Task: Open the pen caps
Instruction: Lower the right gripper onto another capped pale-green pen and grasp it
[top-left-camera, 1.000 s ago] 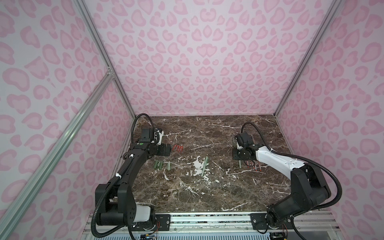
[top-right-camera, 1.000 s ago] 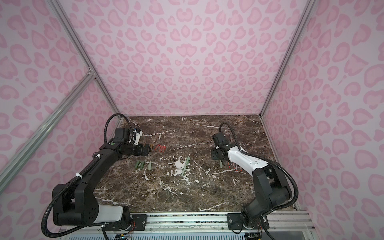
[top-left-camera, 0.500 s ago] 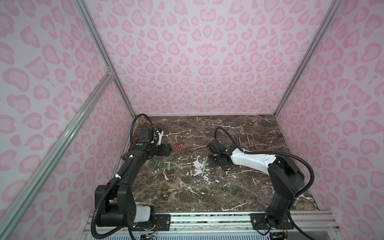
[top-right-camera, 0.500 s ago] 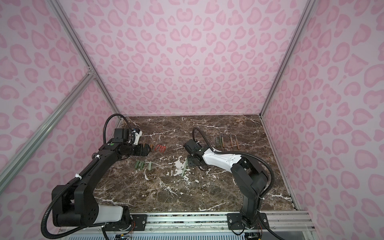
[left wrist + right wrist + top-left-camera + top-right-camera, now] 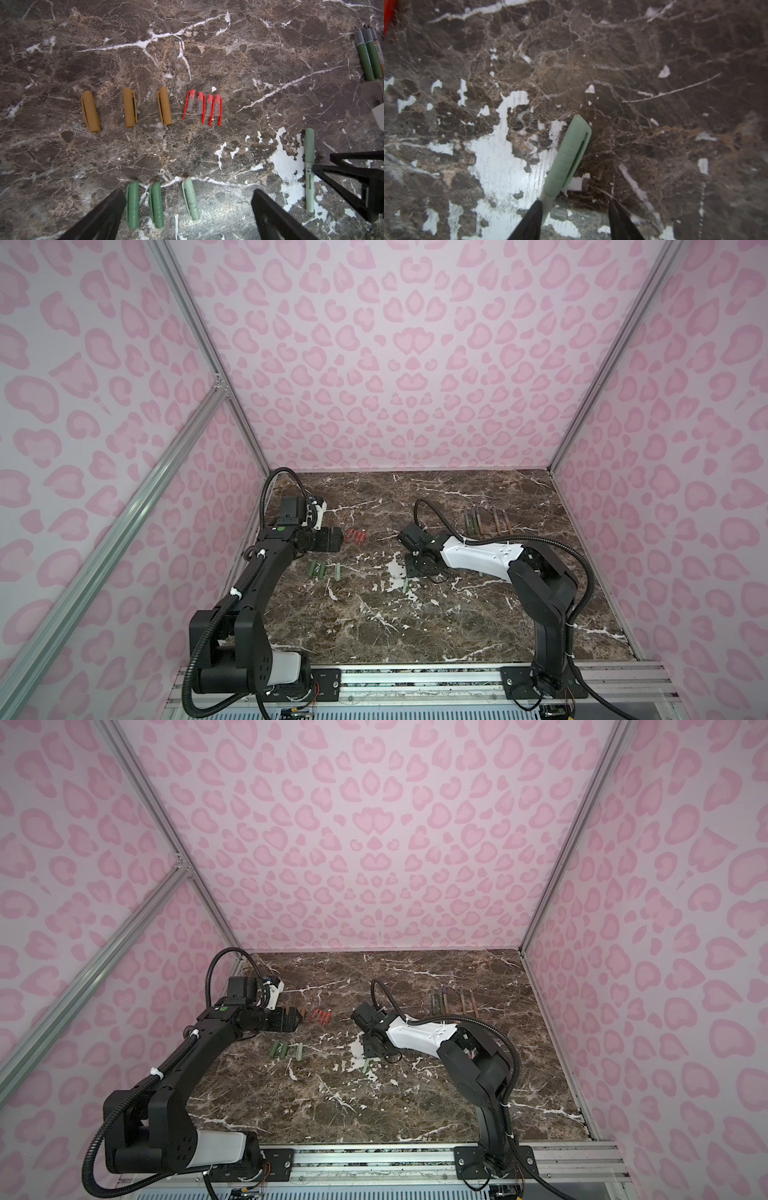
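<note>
Right wrist view: my right claw [image 5: 575, 202] open, green pen [image 5: 564, 164] beside one finger (cap [image 5: 573, 141] on).
Left claw [image 5: 187, 190] spread wide over loose caps [image 5: 129, 108], nine o'clock on the table [image 5: 457, 635].

Matt plastic pen caps [image 5: 129, 108]; glossy marble-look tabletop [image 5: 270, 52]
</note>
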Tool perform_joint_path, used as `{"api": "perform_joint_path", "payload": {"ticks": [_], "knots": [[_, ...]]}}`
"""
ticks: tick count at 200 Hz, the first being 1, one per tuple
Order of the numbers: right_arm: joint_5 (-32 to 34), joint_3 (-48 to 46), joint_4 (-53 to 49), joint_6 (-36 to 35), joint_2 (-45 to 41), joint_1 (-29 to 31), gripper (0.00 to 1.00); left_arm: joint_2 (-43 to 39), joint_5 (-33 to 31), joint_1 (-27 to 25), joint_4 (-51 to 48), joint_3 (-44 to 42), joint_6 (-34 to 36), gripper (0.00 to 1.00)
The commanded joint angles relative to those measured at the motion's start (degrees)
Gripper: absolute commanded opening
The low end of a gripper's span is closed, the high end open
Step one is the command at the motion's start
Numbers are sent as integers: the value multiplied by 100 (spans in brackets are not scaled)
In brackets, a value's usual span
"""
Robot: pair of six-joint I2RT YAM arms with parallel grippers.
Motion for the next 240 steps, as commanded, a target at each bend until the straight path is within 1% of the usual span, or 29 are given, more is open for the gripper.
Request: {"api": "perform_joint_path", "payload": {"ticks": [1,19,46,55,75,101,116,128,145,168,181,198,216,240], "knots": [[9,-2,-154,27,92,22,51,-23,72,10,166,-14,1,98],[-45,-7,-171,28,122,20,47,-10,72,3,165,-8,-15,98],[-90,27,-203,10,160,45,46,-7,82,3,168,-4,-18,98],[-101,51,-261,4,187,55,45,-7,83,4,168,-4,-16,98],[-142,17,-354,9,182,55,39,-19,72,5,168,-5,-18,98],[-171,-131,-369,13,59,64,26,-10,92,5,161,-4,-34,98],[-194,-194,-371,-8,-8,65,22,8,120,8,165,3,-46,98],[-196,-219,-407,-17,-52,75,22,19,124,8,159,23,-57,98],[-190,-240,-460,-31,-109,103,27,34,129,6,134,55,-60,98],[-240,-275,-503,-67,-113,147,27,38,131,8,134,57,-75,98],[-249,-276,-523,-81,-95,176,24,34,147,4,136,49,-78,98],[-274,-276,-497,-121,-84,169,16,34,173,6,141,47,-95,98],[-276,-194,-497,-202,-62,151,8,43,382,3,133,75,-144,98],[-217,-41,-429,-400,-138,151,6,25,1028,7,151,128,-338,99]]}}
